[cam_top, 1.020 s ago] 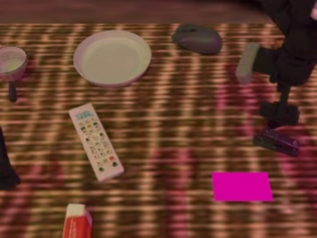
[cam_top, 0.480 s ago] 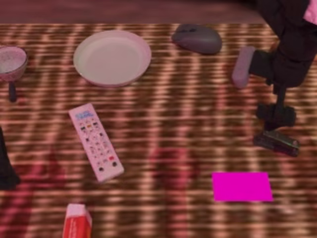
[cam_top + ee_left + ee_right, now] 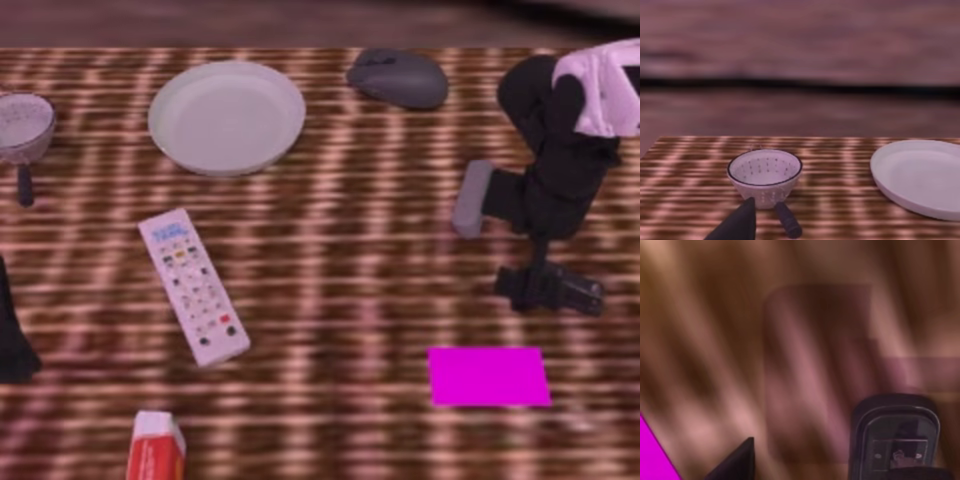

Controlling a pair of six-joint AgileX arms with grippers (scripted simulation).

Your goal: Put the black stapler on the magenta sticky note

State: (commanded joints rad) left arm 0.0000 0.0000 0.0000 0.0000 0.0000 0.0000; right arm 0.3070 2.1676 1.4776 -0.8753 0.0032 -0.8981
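The black stapler [image 3: 585,293] lies on the striped table at the right, a little behind the magenta sticky note [image 3: 489,376]. My right gripper [image 3: 535,285] is down over the stapler's left part, hiding much of it, and stands open. In the right wrist view the stapler's end [image 3: 895,440] sits close up beside one dark fingertip [image 3: 740,460], with bare table between them, and a corner of the note [image 3: 652,452] shows at the edge. My left gripper [image 3: 10,345] is parked open at the table's left edge.
A grey computer mouse [image 3: 398,78] and a white plate [image 3: 227,115] lie at the back. A small colander [image 3: 22,122] is at the back left, a white remote [image 3: 194,285] is left of centre, and a red and white carton [image 3: 155,450] is at the front.
My right arm has swung forward and come down, so its gripper now covers the stapler instead of standing just behind it. The stapler, note and left arm have stayed put.
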